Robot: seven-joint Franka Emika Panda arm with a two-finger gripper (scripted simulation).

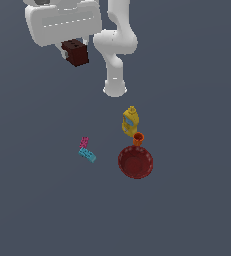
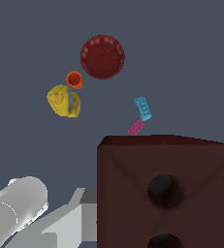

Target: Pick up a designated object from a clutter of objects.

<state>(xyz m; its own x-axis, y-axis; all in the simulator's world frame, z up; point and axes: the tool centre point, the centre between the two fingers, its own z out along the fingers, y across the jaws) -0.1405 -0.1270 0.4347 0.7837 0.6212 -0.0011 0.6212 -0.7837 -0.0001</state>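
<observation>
The designated object, a boxy dark brown brick [image 1: 76, 54] with two dark round holes, hangs in the air far above the floor. It sits right under my white hand, and my gripper [image 1: 74, 47] is shut on it, with the fingers in view at the brick's sides. In the wrist view the same brick [image 2: 167, 193] fills the near corner, holes facing the camera. The rest of the clutter of objects lies far below on the grey floor.
On the floor lie a cyan brick [image 1: 87, 155] touching a small pink brick [image 1: 84, 142], a yellow bottle [image 1: 130, 121], an orange cup [image 1: 138, 138] and a dark red bowl [image 1: 135, 162]. The arm's white base [image 1: 115, 87] stands behind the bottle.
</observation>
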